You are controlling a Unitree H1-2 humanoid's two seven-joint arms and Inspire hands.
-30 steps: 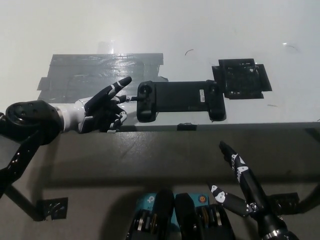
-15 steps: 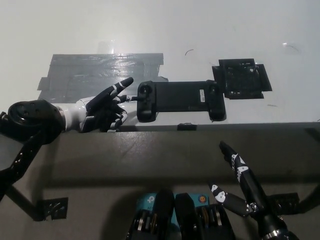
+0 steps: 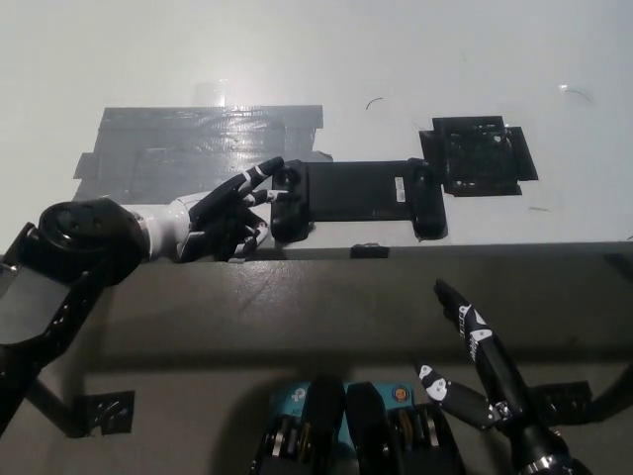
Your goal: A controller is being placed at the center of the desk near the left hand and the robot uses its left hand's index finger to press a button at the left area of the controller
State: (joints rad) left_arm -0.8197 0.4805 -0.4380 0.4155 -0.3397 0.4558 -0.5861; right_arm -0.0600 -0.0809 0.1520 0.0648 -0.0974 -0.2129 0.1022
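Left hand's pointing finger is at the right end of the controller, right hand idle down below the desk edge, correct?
Not quite. In the head view the left hand reaches its extended finger to the left end of the controller, not the right end. The right hand does sit idle below the desk edge.

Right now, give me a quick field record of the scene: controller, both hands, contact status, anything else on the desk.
controller: black controller lying flat near the desk's front edge, long side across the picture
left hand: white left hand at the controller's left end, one finger stretched out onto its left area
contact: fingertip appears to touch the left end; an actual button press cannot be confirmed
right hand: black right hand low at the right, below the desk edge, away from the controller
desk: white desk with grey tape patch and black square pad
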